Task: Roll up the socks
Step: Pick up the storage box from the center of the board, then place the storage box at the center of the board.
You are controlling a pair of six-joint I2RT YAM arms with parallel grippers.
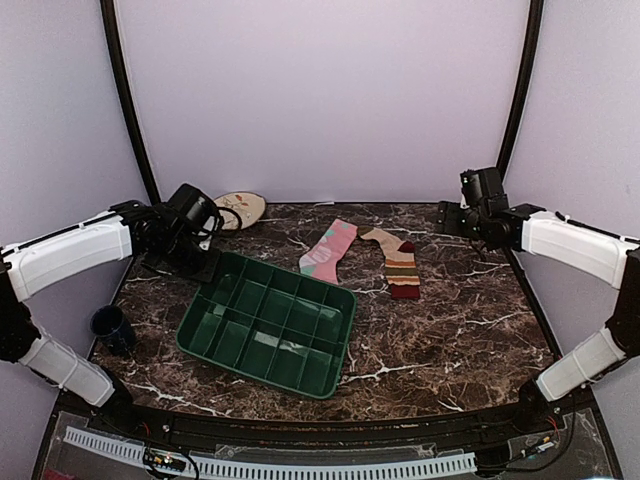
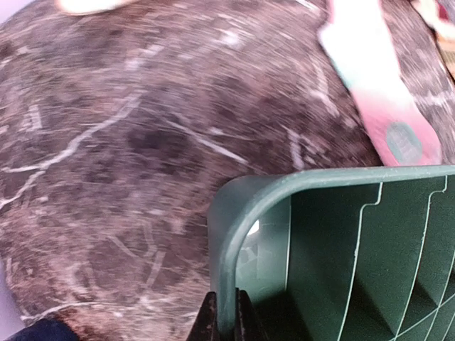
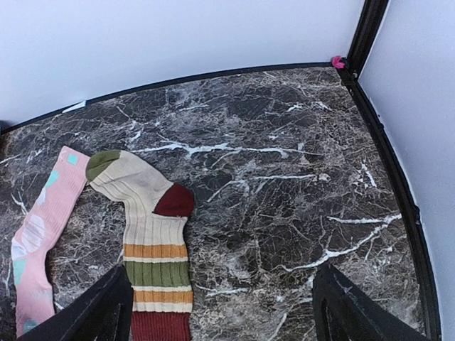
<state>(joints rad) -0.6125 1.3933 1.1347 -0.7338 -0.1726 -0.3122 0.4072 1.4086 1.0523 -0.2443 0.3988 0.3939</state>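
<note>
Top external view: none of the rolling is judged done, so all of it is left. At the tray's (image 1: pixel 250 370) far left corner the left jaws are found; their clamp on the tray's rim is shown only by the left wrist view. Just beyond the tray's far edge, the pink sock (image 1: pixel 329 250) and the striped sock (image 1: pixel 399 267) are laid flat and unrolled on the worktop (image 1: pixel 450 330). Further right of the tray, the right jaws are held wide apart, gripping nothing. The striped sock's ribbing is made out only from the right wrist.
</note>
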